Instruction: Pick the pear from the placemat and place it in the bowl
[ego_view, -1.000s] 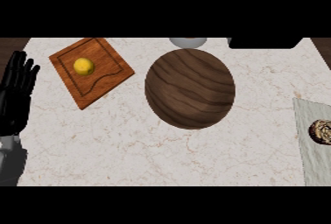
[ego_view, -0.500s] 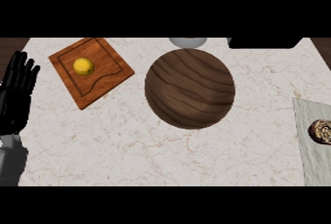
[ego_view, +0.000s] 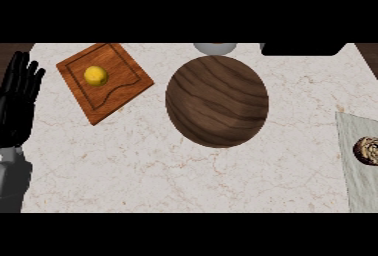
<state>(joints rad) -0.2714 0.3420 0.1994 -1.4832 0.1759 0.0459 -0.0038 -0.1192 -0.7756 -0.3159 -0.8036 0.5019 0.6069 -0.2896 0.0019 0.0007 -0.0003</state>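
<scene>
Marble counter (ego_view: 184, 175) carries everything. Dark-grained wooden bowl (ego_view: 216, 101), oval and smooth, sits mid-counter, holding nothing. A grey placemat (ego_view: 358, 190) lies at the right edge; the round brownish pear (ego_view: 367, 151) rests on it, unpicked. Left hand (ego_view: 18, 100) rests at the left edge, fingers straight.

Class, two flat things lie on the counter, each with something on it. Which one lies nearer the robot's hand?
The wooden board with the yellow fruit, beside the left hand; the grey mat lies at the opposite edge.

Bare marble counter (ego_view: 148, 170) lies open across the near side; the large dark wooden bowl (ego_view: 216, 101) blocks the middle.
</scene>
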